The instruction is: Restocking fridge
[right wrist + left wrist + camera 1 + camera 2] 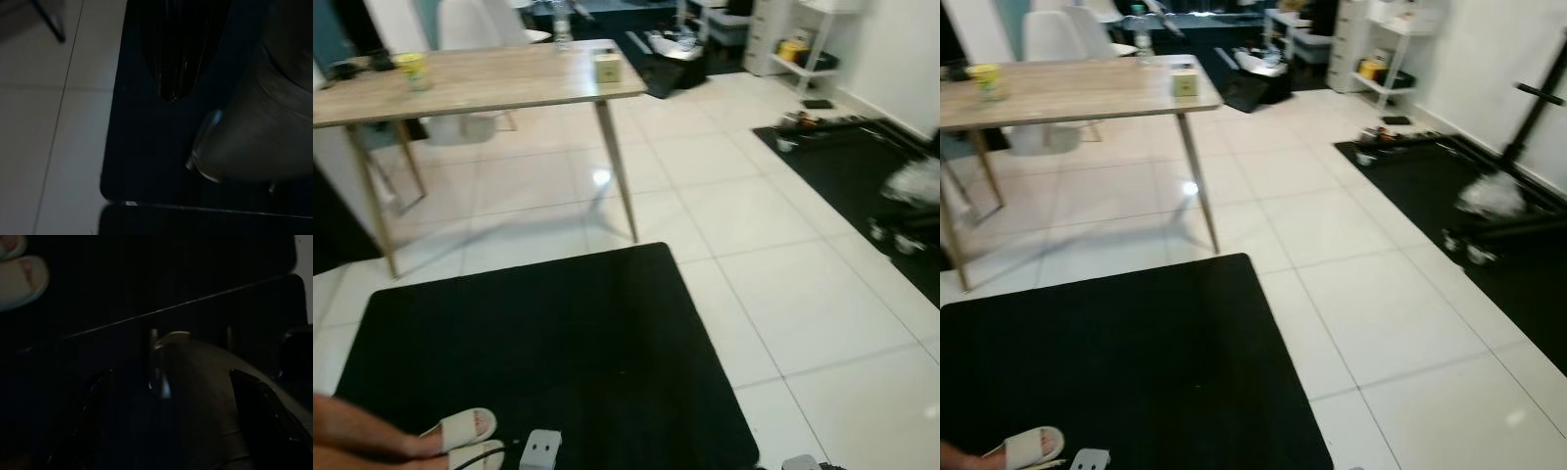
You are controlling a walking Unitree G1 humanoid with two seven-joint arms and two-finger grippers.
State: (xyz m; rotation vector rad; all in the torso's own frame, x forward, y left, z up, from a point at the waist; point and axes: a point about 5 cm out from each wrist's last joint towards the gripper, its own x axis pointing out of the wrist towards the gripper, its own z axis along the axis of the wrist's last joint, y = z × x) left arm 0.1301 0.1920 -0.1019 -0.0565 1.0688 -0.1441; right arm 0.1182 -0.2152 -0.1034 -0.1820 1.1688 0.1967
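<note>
A wooden table (509,90) stands at the far left. On it are a yellow cup (412,70), a small pale carton (607,67) near the corner, and a clear bottle (562,34) at the back edge. Both arms hang low. In the dark left wrist view, my left gripper (178,431) is open, its black fingers (95,421) wide apart over the black mat, holding nothing. My right gripper (171,88) hangs above the mat's edge beside white tiles.
A large black mat (548,343) lies just ahead on the white tiled floor. A person's foot in a pale sandal (460,431) rests at its near left, beside the pale housing of my left arm. A second black mat with gear (862,166) lies to the right, and a white shelf (803,49) stands behind it.
</note>
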